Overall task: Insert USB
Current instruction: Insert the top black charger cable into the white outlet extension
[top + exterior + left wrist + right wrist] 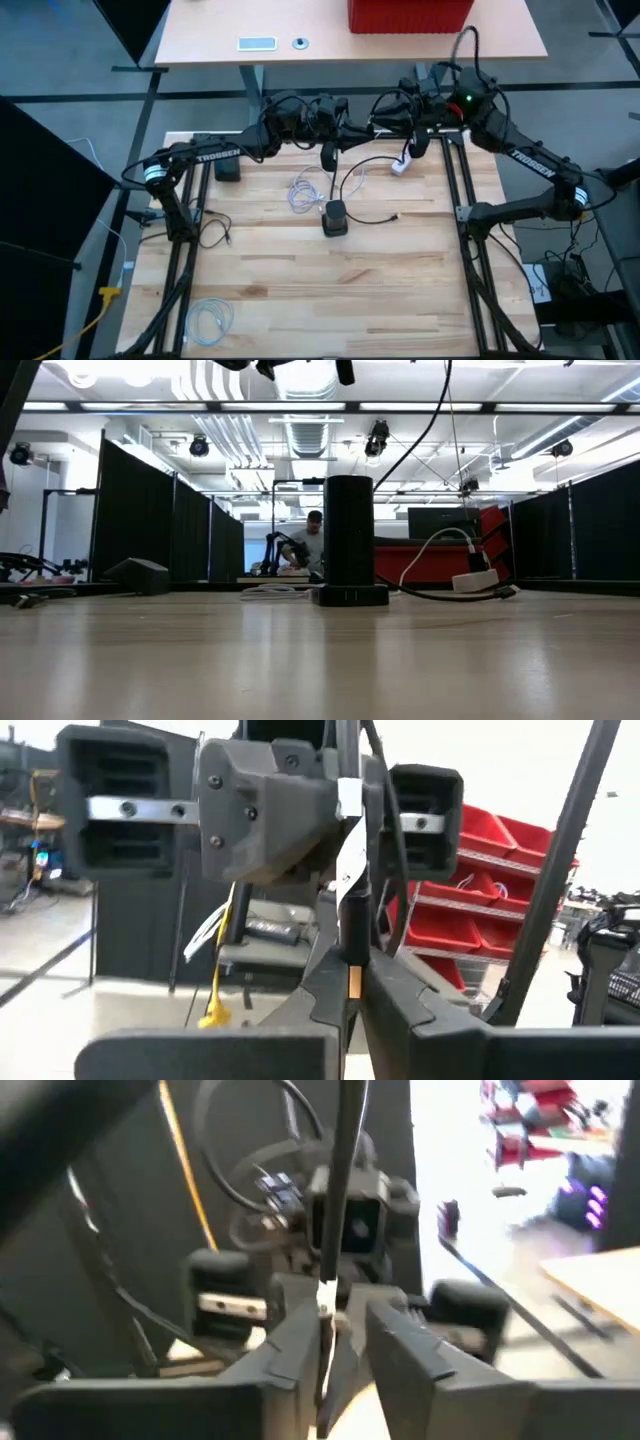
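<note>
Both arms meet high over the far edge of the table (300, 280). The left gripper (350, 985) is pinched fully closed on a thin black cable (352, 920) with a white tag on it. The right gripper (335, 1330) faces it with the same cable running through it, but I cannot tell whether it has a real hold. So the cable is up in the air, well apart from the black tower (335, 217) standing mid-table, whose sockets sit low at its base. I can't make out the plug end itself.

The risk I see is the pinch: a thin cable can slide or twist as it passes between two grippers. The plug would then come down turned the wrong way for the socket. Hanging slack could also catch the tall tower and tip it.

Counted: two arms, one tower, two loose white cable coils (305, 190) (212, 318), one white plug block (402, 165), one small black box (228, 170)
</note>
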